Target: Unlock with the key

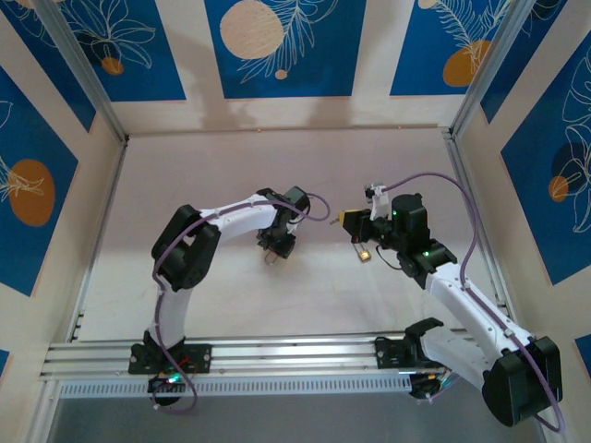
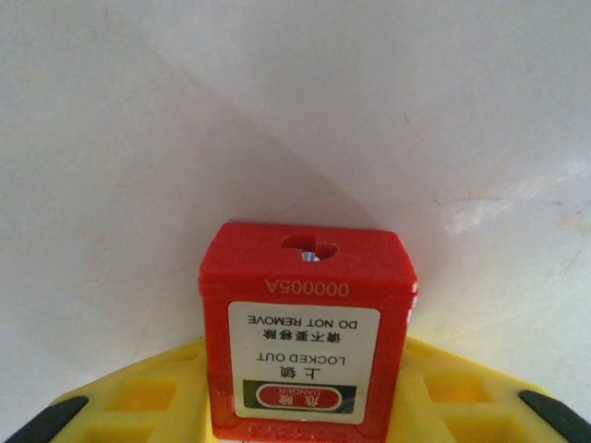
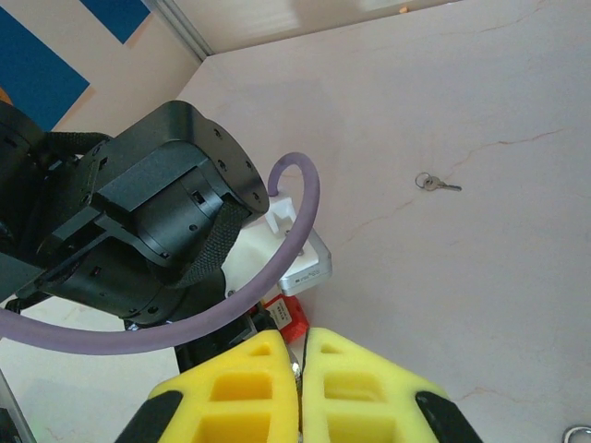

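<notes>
Padlock (image 2: 305, 341) in left claw (image 1: 275, 249), key (image 3: 436, 183) loose on table (image 3: 499, 83)

The lock (image 2: 309, 277) is showing bright red all over, and its label (image 2: 303, 346) is showing white with black lettering and a green strip bearing a red oval. The left gripper (image 2: 307, 397) and the right gripper (image 3: 301, 369) are both showing yellow fingers with black patches at their outer edges. The key (image 3: 437, 183) is gleaming silver-grey. The table (image 1: 277, 175) is showing pale pinkish cream with thin brown veins. The walls (image 1: 277, 46) are carrying blue panels with white line-drawn leaves and orange or peach discs, with cream strips running between them. The arms (image 1: 235, 217) are showing white with black joints, the cables (image 1: 462, 212) are showing purple, and the rail (image 1: 277, 355) is showing silver.
</notes>
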### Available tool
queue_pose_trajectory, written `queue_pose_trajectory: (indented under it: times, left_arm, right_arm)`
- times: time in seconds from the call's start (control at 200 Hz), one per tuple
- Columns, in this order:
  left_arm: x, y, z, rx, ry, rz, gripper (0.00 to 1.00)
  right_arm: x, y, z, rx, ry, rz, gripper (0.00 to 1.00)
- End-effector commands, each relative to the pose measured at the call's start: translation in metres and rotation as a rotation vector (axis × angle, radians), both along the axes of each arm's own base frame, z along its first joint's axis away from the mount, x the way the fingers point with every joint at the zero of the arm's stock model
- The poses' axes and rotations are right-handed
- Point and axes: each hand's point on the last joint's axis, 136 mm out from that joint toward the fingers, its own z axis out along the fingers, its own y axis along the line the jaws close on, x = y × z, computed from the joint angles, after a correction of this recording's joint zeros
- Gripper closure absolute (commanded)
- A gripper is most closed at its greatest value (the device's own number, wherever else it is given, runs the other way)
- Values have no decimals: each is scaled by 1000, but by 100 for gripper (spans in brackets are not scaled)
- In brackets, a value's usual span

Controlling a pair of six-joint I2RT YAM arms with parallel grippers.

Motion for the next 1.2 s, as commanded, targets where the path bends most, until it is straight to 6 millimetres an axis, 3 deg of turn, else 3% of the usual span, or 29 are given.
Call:
queue_pose_trajectory:
  times: [0.0, 0.275, 0.605, 0.715, 0.82, 1.04, 1.196]
  left_arm:
    - [8, 3, -6, 13, -24, -13, 68]
    - [17, -2, 27, -92, -180, -46, 74]
    - [21, -17, 88, -382, -490, -99, 72]
    - [13, -27, 119, -520, -674, -152, 68]
    - [10, -23, 148, -579, -853, -156, 69]
    - [0, -23, 169, -593, -995, -229, 70]
    - [-21, -35, 183, -600, -1164, -378, 75]
  right_arm:
    - [0, -3, 6, 7, -11, -15, 100]
    - [0, -3, 6, 8, -6, -17, 100]
    - [-1, -2, 11, 22, 12, -16, 100]
    - [0, -1, 16, 28, 23, -10, 100]
    - [1, 1, 22, 30, 31, -4, 100]
    - [5, 10, 35, 41, 37, 18, 100]
    - [5, 22, 43, 39, 29, 37, 100]
